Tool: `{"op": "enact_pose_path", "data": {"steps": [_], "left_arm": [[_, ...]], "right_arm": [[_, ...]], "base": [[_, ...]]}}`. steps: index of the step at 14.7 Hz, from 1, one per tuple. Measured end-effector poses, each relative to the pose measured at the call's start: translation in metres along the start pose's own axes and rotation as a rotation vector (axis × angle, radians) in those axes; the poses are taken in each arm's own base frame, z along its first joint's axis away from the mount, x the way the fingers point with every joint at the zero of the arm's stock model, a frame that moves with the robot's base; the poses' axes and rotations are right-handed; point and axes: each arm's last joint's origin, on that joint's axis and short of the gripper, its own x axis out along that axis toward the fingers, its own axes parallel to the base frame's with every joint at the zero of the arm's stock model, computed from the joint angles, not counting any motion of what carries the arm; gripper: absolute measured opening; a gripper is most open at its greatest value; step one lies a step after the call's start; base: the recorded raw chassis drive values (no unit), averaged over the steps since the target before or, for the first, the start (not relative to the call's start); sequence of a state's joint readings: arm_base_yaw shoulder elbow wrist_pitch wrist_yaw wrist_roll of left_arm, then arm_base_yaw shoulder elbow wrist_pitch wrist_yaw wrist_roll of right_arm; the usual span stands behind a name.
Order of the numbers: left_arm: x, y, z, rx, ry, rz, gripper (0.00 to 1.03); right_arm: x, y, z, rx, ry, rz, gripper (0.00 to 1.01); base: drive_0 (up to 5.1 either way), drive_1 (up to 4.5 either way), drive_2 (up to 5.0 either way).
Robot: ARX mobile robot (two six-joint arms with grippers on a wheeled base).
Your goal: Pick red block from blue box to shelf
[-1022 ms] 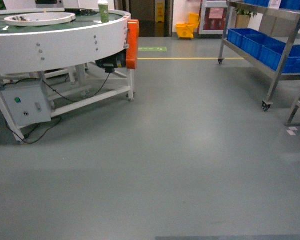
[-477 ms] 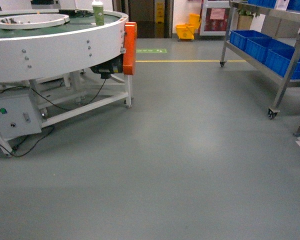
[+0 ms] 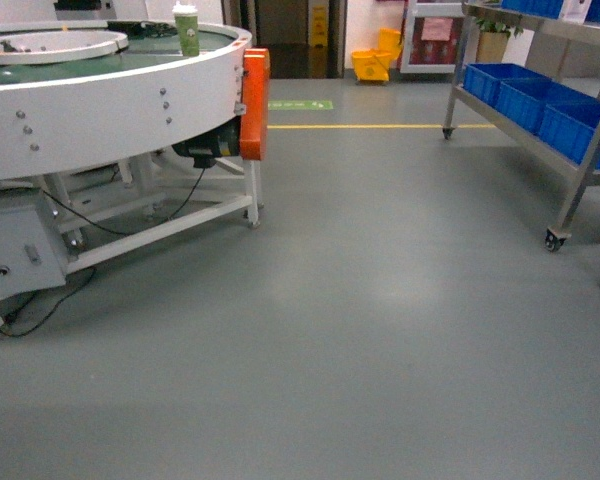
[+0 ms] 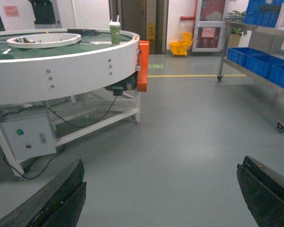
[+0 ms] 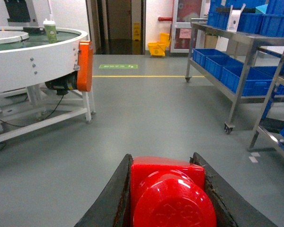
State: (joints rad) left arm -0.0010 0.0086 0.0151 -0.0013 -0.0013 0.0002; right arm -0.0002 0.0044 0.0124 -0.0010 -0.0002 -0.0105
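Observation:
The red block [image 5: 168,189], glossy with a round stud facing the camera, fills the bottom of the right wrist view. My right gripper [image 5: 161,157] is shut on it, one dark finger pressed against each side. My left gripper [image 4: 163,163] is open, with only bare grey floor between its fingers [image 4: 61,194]. The shelf [image 5: 227,34], a steel rack on casters, stands at the right, also seen from the head [image 3: 580,170] and the left wrist [image 4: 255,75]. The blue box is out of view. Neither gripper shows in the head view.
A white round conveyor table [image 3: 110,100] with an orange guard [image 3: 253,105] and a green cup [image 3: 187,30] stands at the left, cables [image 3: 40,315] trailing under it. Dark blue crates [image 3: 540,100] fill the shelf. A yellow mop bucket [image 3: 372,62] sits beyond a yellow floor line [image 3: 360,126].
The head view has advanced: the round table has slid left and the shelf's caster right and down.

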Motion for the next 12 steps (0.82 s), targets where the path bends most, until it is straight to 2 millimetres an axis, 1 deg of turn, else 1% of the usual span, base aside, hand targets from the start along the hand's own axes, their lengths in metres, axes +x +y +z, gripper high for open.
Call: {"op": "enact_pose_path", "data": {"steps": [12], "left_arm": [[0.0000,0.0000,-0.0001,0.000,0.002,-0.001,0.98]], "right_arm": [[0.0000,0.0000,-0.0003,0.000,0.003,0.000,0.28]], "base": [[0.1,4.30,-4.2]]}}
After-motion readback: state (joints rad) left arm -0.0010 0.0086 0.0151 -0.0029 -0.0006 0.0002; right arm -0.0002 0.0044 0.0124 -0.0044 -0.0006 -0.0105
